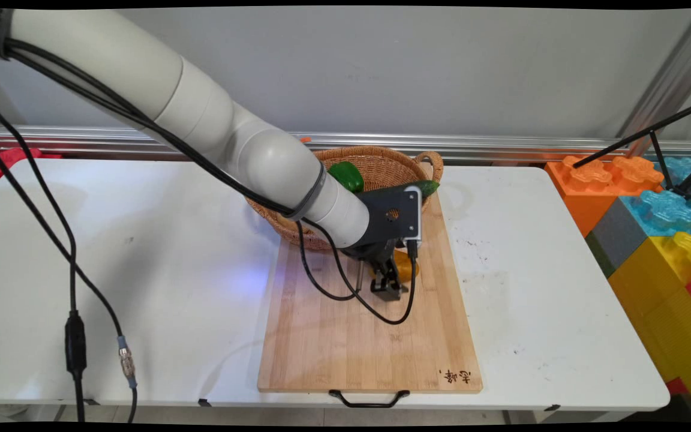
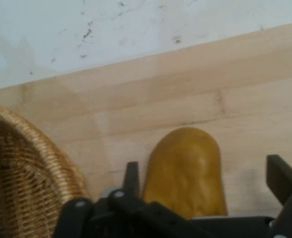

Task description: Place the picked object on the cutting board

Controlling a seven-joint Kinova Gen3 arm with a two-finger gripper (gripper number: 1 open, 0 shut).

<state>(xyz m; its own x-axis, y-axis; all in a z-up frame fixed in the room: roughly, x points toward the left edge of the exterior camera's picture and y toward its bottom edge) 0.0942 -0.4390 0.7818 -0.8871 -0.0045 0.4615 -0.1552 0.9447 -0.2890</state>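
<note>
Gripper (image 2: 200,183) low on board (image 1: 345,336), jaws apart around yellow pepper (image 2: 185,168), not clamped; basket (image 1: 381,165) holds green vegetables (image 1: 346,175).

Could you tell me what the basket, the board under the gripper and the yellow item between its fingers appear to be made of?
The basket looks like woven wicker: tan strands, braided rim, matte. The cutting board looks like bamboo or pale wood: glued strips with visible grain, smooth, with a burned mark in its corner. The yellow item, between the open gripper's fingers, is smooth and slightly glossy; real or plastic vegetable, I cannot tell.
</note>
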